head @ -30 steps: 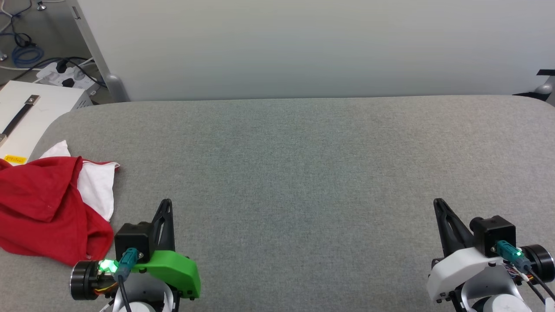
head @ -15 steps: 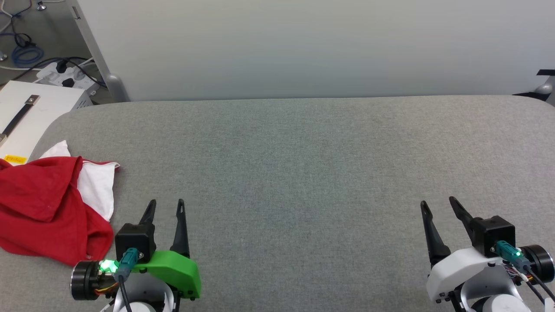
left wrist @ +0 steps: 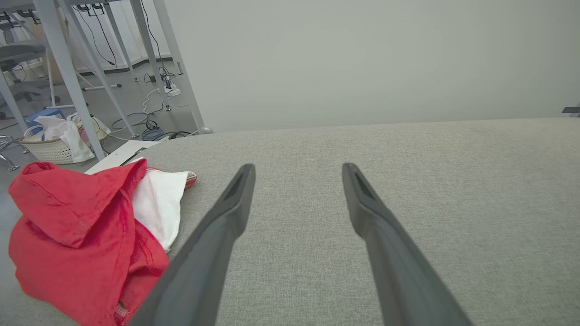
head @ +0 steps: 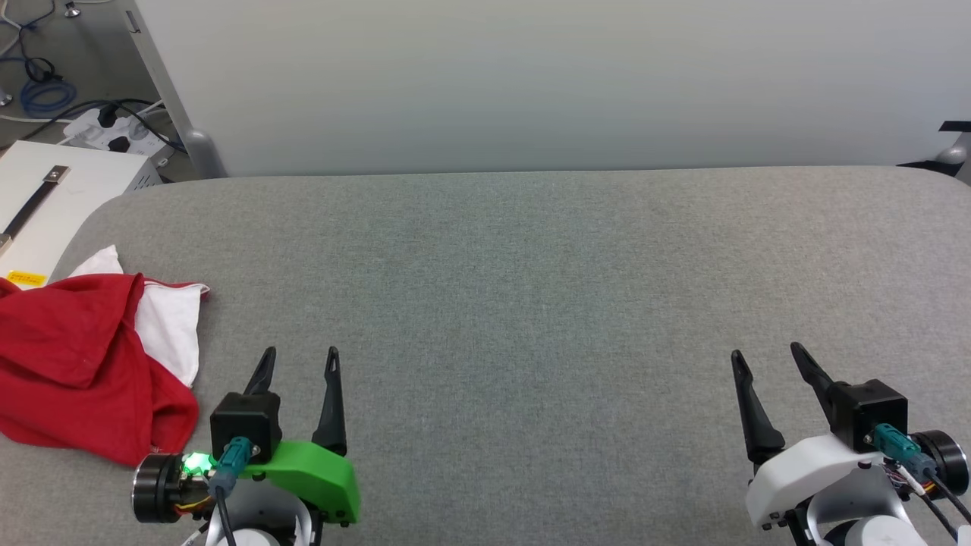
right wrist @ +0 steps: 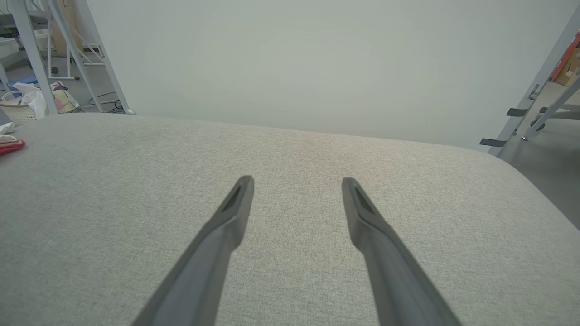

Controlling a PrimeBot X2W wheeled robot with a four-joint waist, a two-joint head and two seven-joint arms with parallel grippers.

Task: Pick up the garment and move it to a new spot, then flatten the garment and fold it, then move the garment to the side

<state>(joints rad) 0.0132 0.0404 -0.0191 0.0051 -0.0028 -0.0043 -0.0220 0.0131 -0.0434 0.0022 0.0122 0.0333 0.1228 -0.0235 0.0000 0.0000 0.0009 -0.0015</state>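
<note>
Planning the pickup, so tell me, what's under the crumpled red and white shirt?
The crumpled red T-shirt with white sleeves rests on the grey fabric-covered table. Whatever lies beneath its folds is hidden.

One garment; one table; two hands: left hand, right hand.

The shirt lies crumpled, so most of its cloth is folded under and I cannot tell which side is up; the left edge of the head view also cuts it. In the left wrist view, one finger of my left claw covers part of its lower edge. In the right wrist view it is a small red and white scrap, cut by the left edge. The yellow label on the white box is too small to read. The bottom edge of the head view cuts both my arms.
</note>
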